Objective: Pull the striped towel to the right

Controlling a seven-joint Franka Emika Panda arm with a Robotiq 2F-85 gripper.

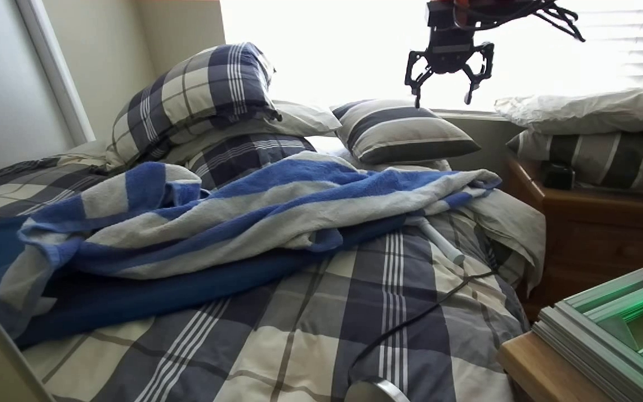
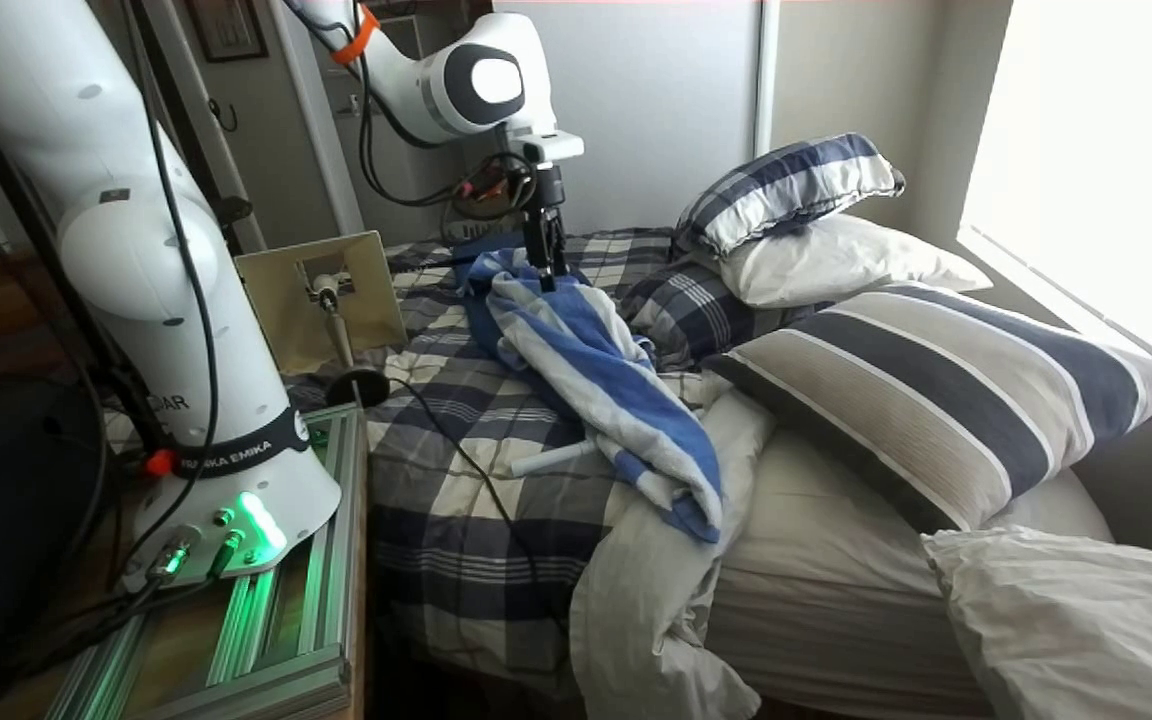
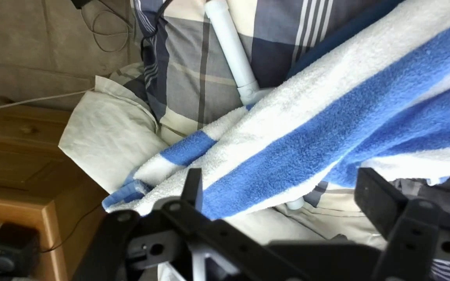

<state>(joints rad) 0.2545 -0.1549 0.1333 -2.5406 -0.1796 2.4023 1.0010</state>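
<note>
The striped towel is blue and white and lies loosely bunched over a blue panel point(image 1: 232, 287) on the bed. It shows in both exterior views point(image 1: 277, 209) point(image 2: 606, 360). My gripper point(image 1: 442, 104) is open and empty, high above the towel's narrow end in an exterior view. It also shows above the towel in an exterior view point(image 2: 554, 280). In the wrist view the open jaws point(image 3: 279, 175) have the towel point(image 3: 279, 164) below and between them, not touching as far as I can tell. The towel's narrow end lies to the left of the jaws there.
A white pipe point(image 1: 441, 243) sticks out from under the towel. Plaid point(image 1: 198, 92) and striped point(image 1: 399, 131) pillows lie behind it. A wooden cabinet point(image 1: 606, 234) stands beside the bed. A black cord point(image 1: 411, 318) crosses the plaid cover. A lamp-like stand point(image 2: 341, 340) is near the robot base.
</note>
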